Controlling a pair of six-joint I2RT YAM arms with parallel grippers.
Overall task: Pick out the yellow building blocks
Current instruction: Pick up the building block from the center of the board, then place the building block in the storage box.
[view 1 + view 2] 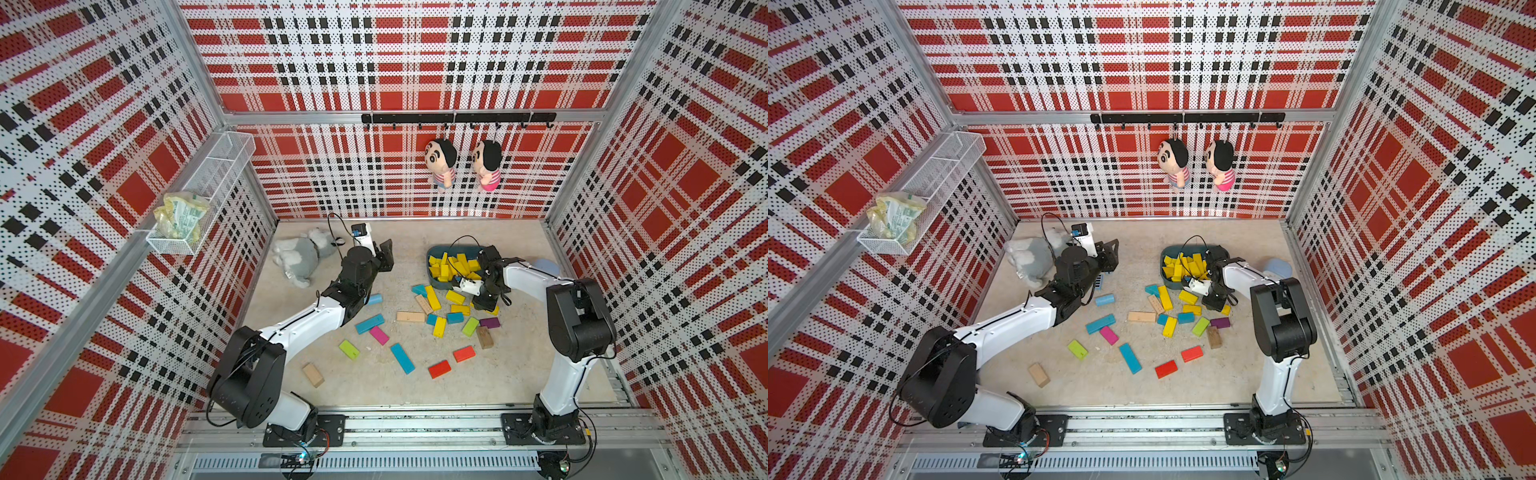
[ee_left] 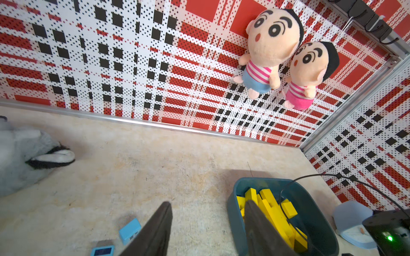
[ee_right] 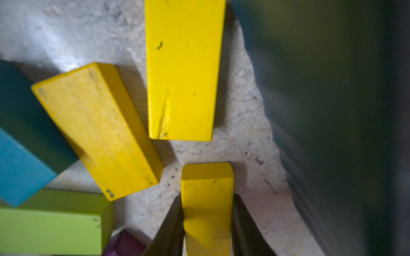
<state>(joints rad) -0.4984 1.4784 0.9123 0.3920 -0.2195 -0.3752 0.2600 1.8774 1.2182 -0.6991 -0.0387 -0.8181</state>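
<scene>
Nearest the arm bases, a tan block [image 1: 313,375], two red blocks [image 1: 439,369], a long blue block [image 1: 402,358] and a lime block [image 1: 348,349] lie spread apart on the table [image 1: 519,374]. Beyond them the blocks crowd closer. A pink block [image 1: 379,335] lies just beside a teal bar [image 1: 369,323]. Toward the right side, four loose yellow blocks [image 1: 432,298] lie mixed with teal, lime, purple and tan ones.

The right gripper [image 3: 207,197] points down at the far edge of that cluster, just short of the bin [image 1: 434,250]. In the right wrist view its fingers [image 3: 170,228] press against opposite sides of a small yellow block [image 3: 207,175]. It is closed on that block, low at the table, and two of the loose yellow blocks lie just ahead of it.

The teal bin holds a heap of yellow blocks [image 1: 453,266], piled at all angles.

Level with the bin and well apart from it, the left gripper [image 2: 208,202] hangs above bare table. Its fingers are partly apart with nothing between them. A gray stuffed animal [image 1: 299,257] lies just beside that arm.

Farthest back, two dolls [image 1: 440,162] hang from a black hook rail [image 1: 457,118] on the plaid wall.
</scene>
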